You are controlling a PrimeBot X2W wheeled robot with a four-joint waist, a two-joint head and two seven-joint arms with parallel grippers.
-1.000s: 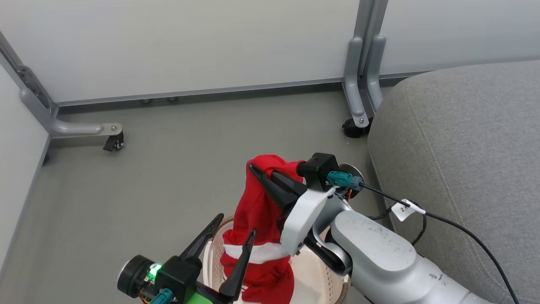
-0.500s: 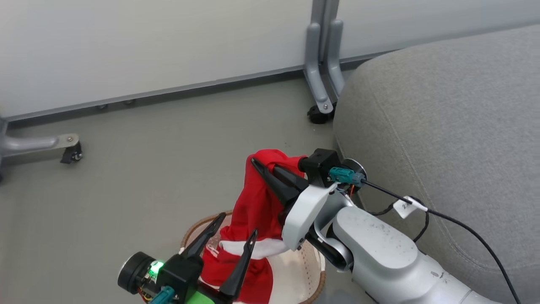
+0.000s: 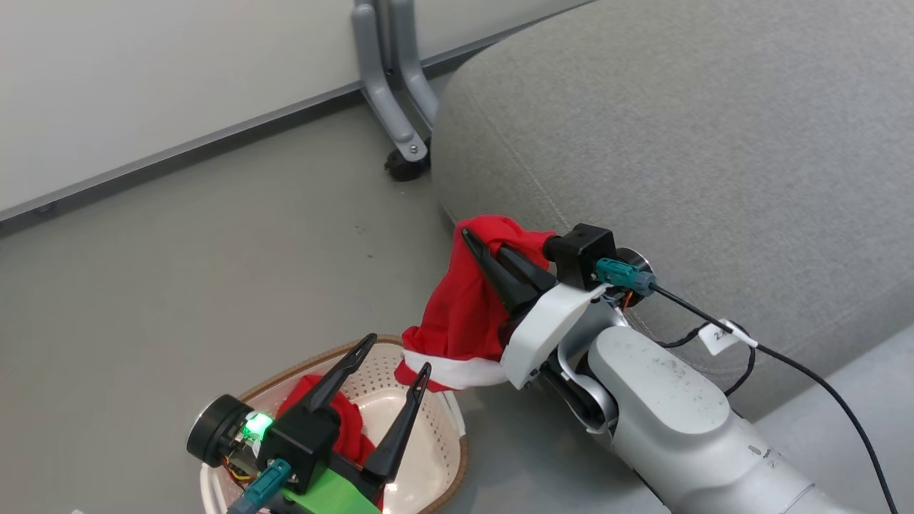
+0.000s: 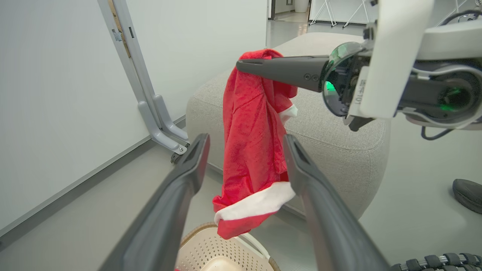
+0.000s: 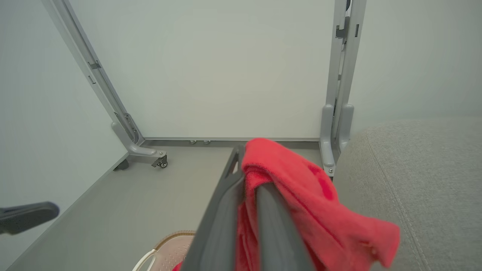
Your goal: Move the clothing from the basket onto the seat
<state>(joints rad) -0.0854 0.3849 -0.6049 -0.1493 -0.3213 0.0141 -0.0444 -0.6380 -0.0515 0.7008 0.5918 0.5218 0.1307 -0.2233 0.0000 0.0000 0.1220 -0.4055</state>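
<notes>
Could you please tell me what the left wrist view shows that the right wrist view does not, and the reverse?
Left wrist view: the red garment at full length, down to its white-banded hem, framed by the open left gripper; what looks like a dark shoe on the floor. Right wrist view: a look along the right gripper, shut on the fabric, and a castered frame foot. Shared: the garment, the right gripper, the grey seat and the basket.

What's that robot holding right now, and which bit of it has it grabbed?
The right gripper is shut on a red garment, pinching its bunched top so the white-trimmed end hangs down. The left gripper is open, holding nothing.
</notes>
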